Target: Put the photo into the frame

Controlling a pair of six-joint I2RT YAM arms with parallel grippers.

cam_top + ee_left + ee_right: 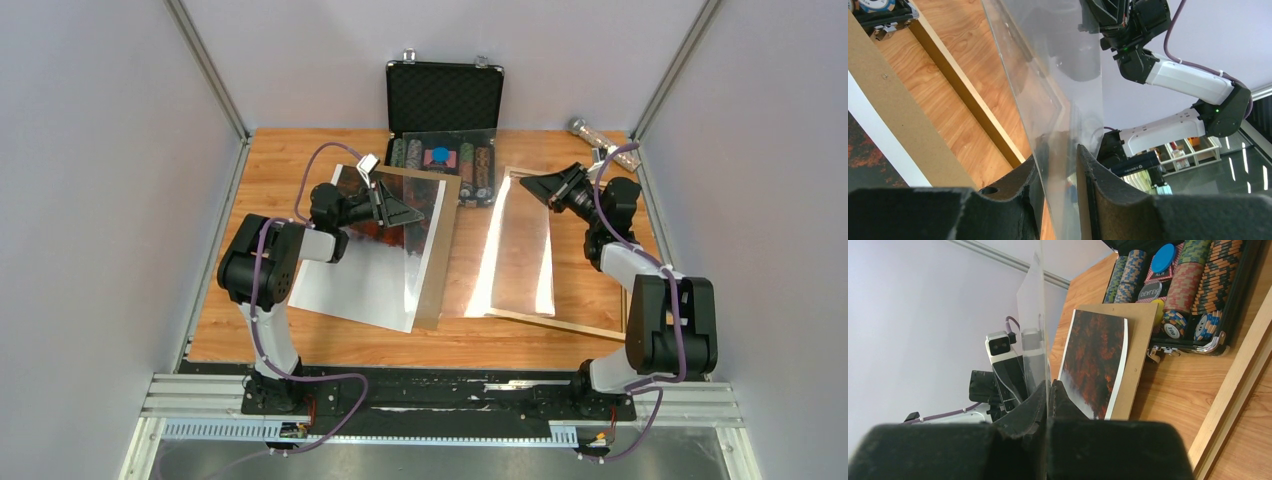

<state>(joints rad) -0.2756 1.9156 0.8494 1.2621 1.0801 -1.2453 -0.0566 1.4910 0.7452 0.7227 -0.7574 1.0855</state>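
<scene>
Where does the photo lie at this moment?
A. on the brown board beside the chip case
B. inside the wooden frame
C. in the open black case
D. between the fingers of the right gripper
A: the photo lies flat on the brown board, next to the chip case; the right gripper is shut on a clear pane instead.

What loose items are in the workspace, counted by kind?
photo: 1
brown backing panel: 1
wooden frame: 1
clear pane: 1
black chip case: 1
silvery object, far right corner, unclear: 1
Total: 6
</scene>
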